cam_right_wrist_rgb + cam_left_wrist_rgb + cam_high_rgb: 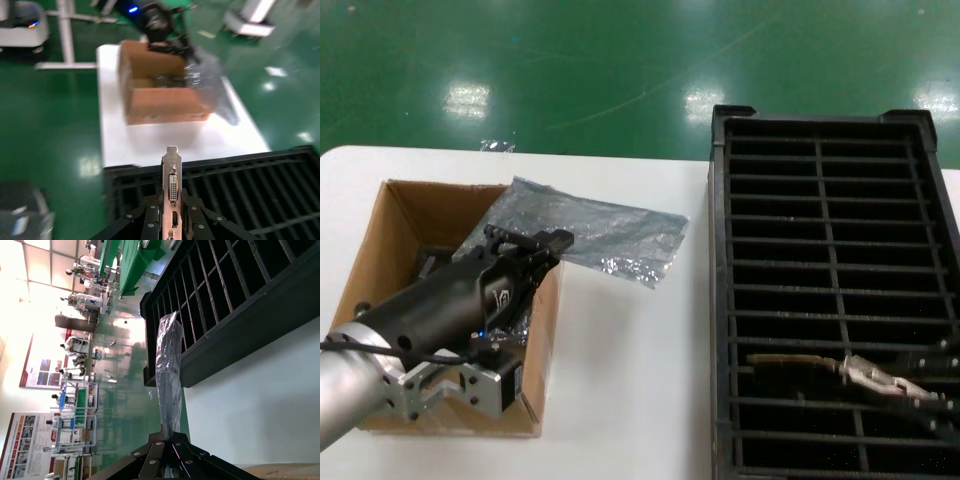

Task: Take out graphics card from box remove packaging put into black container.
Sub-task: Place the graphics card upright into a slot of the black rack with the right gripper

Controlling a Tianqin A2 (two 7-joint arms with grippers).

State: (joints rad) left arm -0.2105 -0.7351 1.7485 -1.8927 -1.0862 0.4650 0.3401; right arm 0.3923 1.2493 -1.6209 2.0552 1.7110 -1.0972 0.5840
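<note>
The brown cardboard box (405, 215) stands at the table's left; it also shows in the right wrist view (165, 105). My left gripper (545, 243) is over the box's right wall, shut on one end of the silvery packaging (610, 232), which stretches over the table toward the black container (718, 300). In the left wrist view the bag (169, 355) runs out from the shut gripper (172, 432). My right gripper (910, 383) is low over the container's near slots, shut on the graphics card (790, 362). The card's silver bracket (172, 180) stands between the right gripper's (172, 200) jaws.
The white table (630, 380) has a bare strip between box and container. A small scrap of silvery wrap (497, 146) lies at the table's far edge. Dark items (430, 262) sit inside the box. Green floor lies beyond the table.
</note>
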